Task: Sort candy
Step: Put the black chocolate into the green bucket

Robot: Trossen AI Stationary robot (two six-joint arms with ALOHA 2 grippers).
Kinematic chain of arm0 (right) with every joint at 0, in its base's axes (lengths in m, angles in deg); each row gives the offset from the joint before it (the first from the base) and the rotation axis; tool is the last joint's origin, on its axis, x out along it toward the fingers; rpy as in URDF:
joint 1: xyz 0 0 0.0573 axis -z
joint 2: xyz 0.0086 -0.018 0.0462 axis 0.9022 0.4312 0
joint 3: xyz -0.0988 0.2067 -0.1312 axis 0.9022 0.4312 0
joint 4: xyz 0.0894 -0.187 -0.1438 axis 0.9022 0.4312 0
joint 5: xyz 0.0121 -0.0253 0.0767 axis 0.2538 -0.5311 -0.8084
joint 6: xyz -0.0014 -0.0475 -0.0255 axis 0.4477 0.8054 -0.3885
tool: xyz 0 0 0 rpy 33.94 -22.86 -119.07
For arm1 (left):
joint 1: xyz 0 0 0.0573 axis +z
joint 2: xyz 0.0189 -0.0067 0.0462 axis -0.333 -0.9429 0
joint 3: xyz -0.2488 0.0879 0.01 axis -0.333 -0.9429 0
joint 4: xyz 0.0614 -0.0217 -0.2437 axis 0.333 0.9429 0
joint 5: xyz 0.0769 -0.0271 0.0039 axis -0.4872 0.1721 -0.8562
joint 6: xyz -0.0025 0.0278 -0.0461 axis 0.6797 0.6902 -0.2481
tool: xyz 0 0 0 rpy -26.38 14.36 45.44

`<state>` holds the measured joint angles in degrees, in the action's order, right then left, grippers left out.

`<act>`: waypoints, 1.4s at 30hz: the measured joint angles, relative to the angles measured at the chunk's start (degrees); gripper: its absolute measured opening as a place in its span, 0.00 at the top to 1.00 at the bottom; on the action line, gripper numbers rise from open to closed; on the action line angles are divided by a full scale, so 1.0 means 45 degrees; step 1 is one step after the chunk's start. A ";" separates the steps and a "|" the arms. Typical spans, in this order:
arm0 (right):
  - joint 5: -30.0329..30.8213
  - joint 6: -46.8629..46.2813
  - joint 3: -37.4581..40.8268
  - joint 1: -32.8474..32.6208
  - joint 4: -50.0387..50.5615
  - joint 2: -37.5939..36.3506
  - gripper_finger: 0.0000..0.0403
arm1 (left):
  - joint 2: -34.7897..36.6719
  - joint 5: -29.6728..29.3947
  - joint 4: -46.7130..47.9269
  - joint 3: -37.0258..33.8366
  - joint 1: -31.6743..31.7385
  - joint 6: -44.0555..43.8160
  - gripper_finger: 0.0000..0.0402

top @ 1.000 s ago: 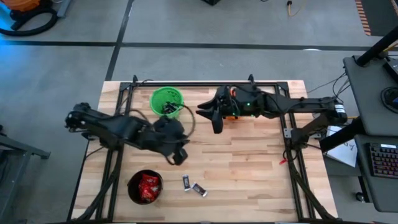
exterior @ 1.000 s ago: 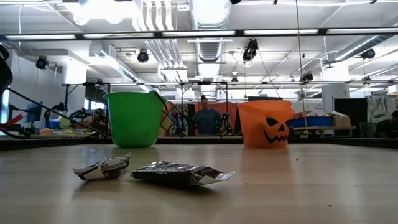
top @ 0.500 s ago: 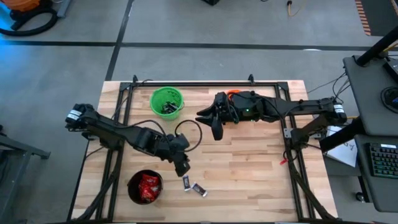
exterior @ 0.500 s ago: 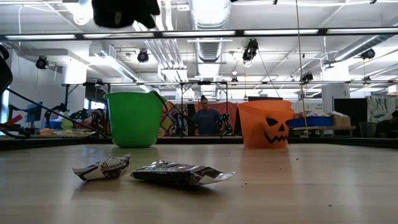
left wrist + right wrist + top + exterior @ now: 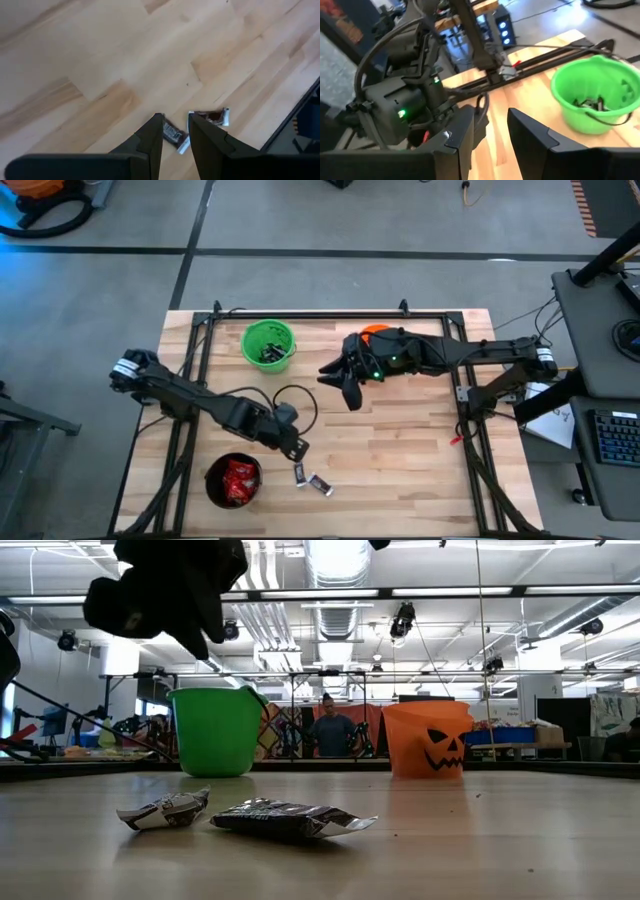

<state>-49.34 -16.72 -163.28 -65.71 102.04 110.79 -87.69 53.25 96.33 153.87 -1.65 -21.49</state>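
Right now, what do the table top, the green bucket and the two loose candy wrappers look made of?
Table top: pale wood planks, matt, visible grain and seams.
Green bucket: likely plastic, smooth uniform colour, slight sheen.
Candy wrappers: probably foil or plastic film, crinkled with shiny silver ends.

Grey concrete floor (image 5: 300,225) around light wooden slat table (image 5: 400,450); black desk with keyboard (image 5: 618,435) at 3 o'clock; white ducted ceiling (image 5: 335,565).

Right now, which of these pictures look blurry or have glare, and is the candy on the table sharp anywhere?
Low view: the two wrapped candies are sharp, their foil catching light; the left gripper overhead is a dark, soft blur against bright ceiling lights. Left wrist view: fingers fairly crisp, candy between them slightly soft. Right wrist view: green bucket and background smeared. High view: even light, no glare.
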 joint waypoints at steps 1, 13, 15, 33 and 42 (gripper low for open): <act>-0.0196 0.0010 0.0000 -0.0001 0.0088 -0.0015 0.71 | -0.0138 0.0007 -0.0014 0.0136 0.0004 -0.0085 0.81; -0.1761 0.0019 0.0000 -0.0863 0.0879 -0.0384 0.72 | -0.2628 0.0850 0.2177 0.2587 -0.0035 0.0464 0.81; -0.1760 0.0019 0.0000 -0.1148 0.1018 -0.0483 0.72 | -0.2855 0.1252 0.1780 0.2439 -0.0054 0.0528 0.81; -0.0473 0.0019 0.0000 -0.2637 0.2159 -0.0678 0.72 | -0.4676 0.1983 0.1265 0.2631 -0.0299 -0.0470 0.66; -0.0390 0.0121 0.0000 -0.2637 0.2159 -0.0673 0.72 | -0.4690 0.1773 0.1310 0.2514 -0.0492 -0.1107 0.50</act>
<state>-51.09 -16.17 -163.28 -77.58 111.76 107.77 -108.80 61.23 102.23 165.18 -3.86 -26.47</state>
